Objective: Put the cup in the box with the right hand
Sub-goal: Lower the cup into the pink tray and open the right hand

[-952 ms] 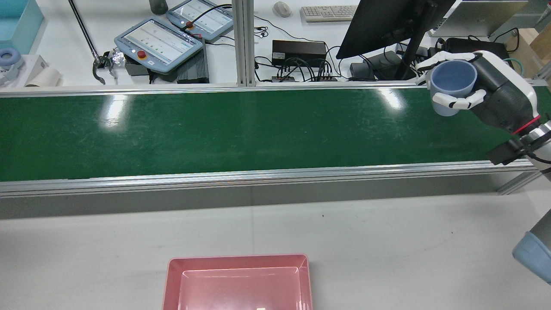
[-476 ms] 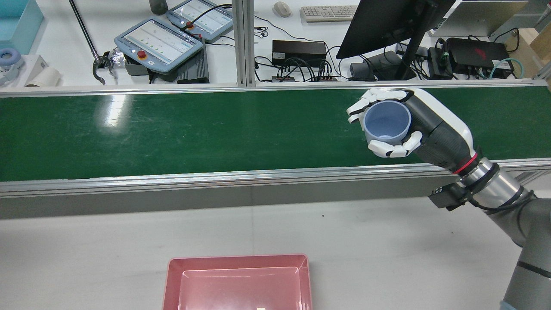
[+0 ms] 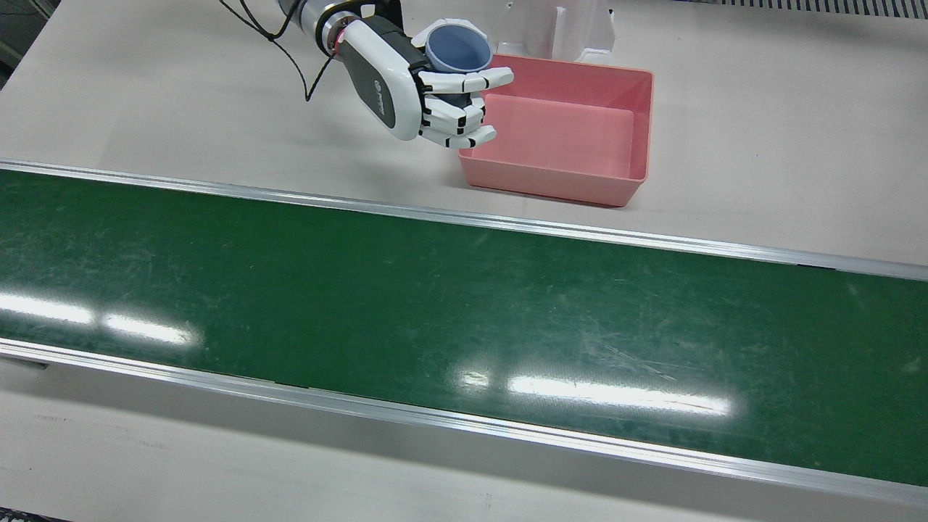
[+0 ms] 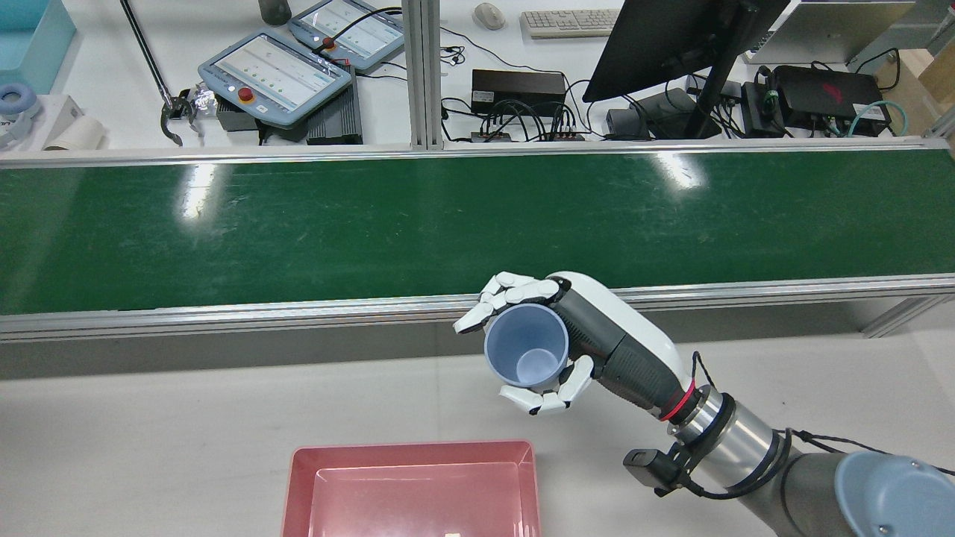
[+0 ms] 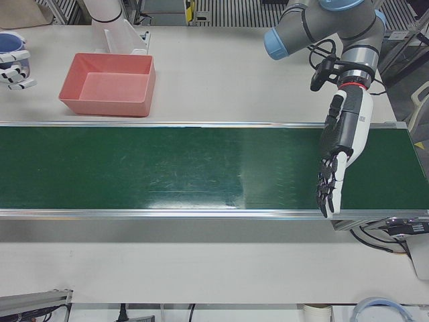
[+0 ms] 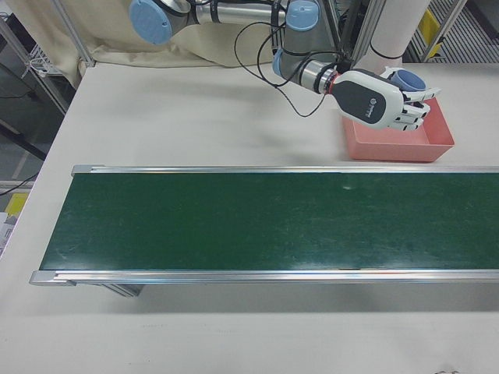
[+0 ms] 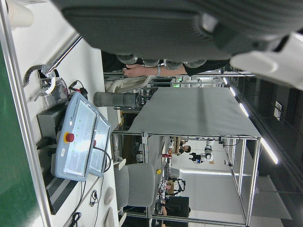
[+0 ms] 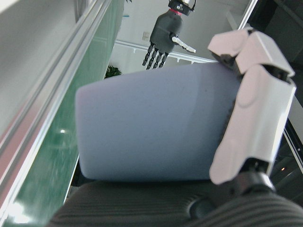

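Between the green conveyor belt [image 4: 373, 224] and the pink box [image 3: 565, 130], the right hand [image 4: 589, 343] grips the blue cup [image 4: 526, 354] upright just off the box's near corner — released here, it likely clips the rim and tumbles onto the table, while the left hand [image 5: 338, 157] hangs empty, fingers extended.

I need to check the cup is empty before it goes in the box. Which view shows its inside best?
The rear view: the cup opens toward that camera, bare bottom visible, right hand wrapped around it. The front view shows the interior obliquely, the right-front view mostly the rim, the left-front view only a cropped sliver, and the right hand view only the outer wall.
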You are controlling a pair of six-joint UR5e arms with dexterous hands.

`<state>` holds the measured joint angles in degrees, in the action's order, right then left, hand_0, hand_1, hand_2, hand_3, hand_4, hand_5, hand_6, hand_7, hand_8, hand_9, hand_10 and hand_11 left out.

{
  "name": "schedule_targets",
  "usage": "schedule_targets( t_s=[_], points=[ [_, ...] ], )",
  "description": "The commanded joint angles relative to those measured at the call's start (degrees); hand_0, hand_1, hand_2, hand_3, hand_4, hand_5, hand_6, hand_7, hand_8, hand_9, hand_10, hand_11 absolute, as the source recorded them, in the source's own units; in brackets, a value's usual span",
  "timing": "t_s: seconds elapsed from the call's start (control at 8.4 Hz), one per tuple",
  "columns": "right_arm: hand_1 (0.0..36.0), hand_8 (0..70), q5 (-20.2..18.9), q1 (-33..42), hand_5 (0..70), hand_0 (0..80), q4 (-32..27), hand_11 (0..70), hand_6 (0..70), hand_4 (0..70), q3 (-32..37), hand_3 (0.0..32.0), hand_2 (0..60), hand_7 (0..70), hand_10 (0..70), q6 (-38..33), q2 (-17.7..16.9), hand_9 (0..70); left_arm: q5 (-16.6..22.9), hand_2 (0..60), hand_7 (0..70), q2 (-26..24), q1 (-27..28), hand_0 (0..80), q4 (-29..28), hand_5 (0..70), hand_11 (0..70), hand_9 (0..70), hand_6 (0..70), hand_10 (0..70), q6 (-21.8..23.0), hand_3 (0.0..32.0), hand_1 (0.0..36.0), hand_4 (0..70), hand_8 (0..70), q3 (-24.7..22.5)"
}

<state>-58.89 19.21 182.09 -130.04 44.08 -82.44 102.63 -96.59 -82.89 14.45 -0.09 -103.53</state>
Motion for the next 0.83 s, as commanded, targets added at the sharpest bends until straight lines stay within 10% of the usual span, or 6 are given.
schedule_targets(
  t_s=[0.0, 0.12, 0.24, 0.36, 0.48, 0.71],
  points=[
    [35.8, 27.2, 2.46, -9.44, 12.9, 57.6, -0.16, 27.6, 23.0, 21.7, 0.22, 0.0, 60.0, 70.0, 16.9, 7.15, 3.24, 49.3, -0.06, 0.0, 0.0, -0.08, 0.01, 0.0, -0.03, 0.0, 0.0, 0.0, 0.0, 0.0, 0.00, 0.0, 0.0, 0.0, 0.0, 0.09],
    [19.7, 10.9, 2.38, -10.33, 7.5, 53.9, -0.16, 14.9, 14.2, 21.6, 0.31, 0.0, 17.8, 58.3, 8.8, 7.42, 3.16, 24.9, 0.02, 0.0, 0.0, -0.08, 0.01, 0.0, -0.03, 0.0, 0.0, 0.0, 0.0, 0.0, 0.00, 0.0, 0.0, 0.0, 0.0, 0.17],
    [9.0, 0.6, 2.38, -10.69, 3.7, 49.4, -0.07, 6.4, 7.2, 20.2, 0.40, 0.0, 2.5, 29.0, 3.4, 7.43, 3.07, 5.8, 0.02, 0.0, 0.0, -0.08, 0.01, 0.0, -0.03, 0.0, 0.0, 0.0, 0.0, 0.0, 0.00, 0.0, 0.0, 0.0, 0.0, 0.17],
    [1.9, 0.0, 2.29, -10.78, 1.1, 42.3, -0.07, 2.4, 4.8, 20.1, 0.40, 0.0, 2.4, 20.8, 1.2, 7.43, 3.07, 2.7, -0.06, 0.0, 0.0, 0.00, 0.01, 0.0, -0.12, 0.0, 0.0, 0.0, 0.0, 0.0, 0.00, 0.0, 0.0, 0.0, 0.0, 0.17],
    [2.5, 0.0, 2.37, -10.86, 0.5, 34.6, -0.07, 2.1, 5.1, 18.4, 0.40, 0.0, 8.2, 23.3, 1.1, 7.43, 3.07, 3.2, -0.06, 0.0, 0.0, -0.08, 0.01, 0.0, -0.12, 0.0, 0.0, 0.0, 0.0, 0.0, 0.00, 0.0, 0.0, 0.0, 0.0, 0.17],
    [0.7, 0.1, 2.38, -10.95, 0.9, 40.9, -0.07, 2.9, 5.9, 22.9, 0.49, 0.0, 0.0, 26.6, 1.6, 7.43, 3.07, 3.9, 0.02, 0.0, 0.0, -0.08, 0.01, 0.0, -0.12, 0.0, 0.0, 0.0, 0.0, 0.0, 0.00, 0.0, 0.0, 0.0, 0.0, 0.17]
  ],
)
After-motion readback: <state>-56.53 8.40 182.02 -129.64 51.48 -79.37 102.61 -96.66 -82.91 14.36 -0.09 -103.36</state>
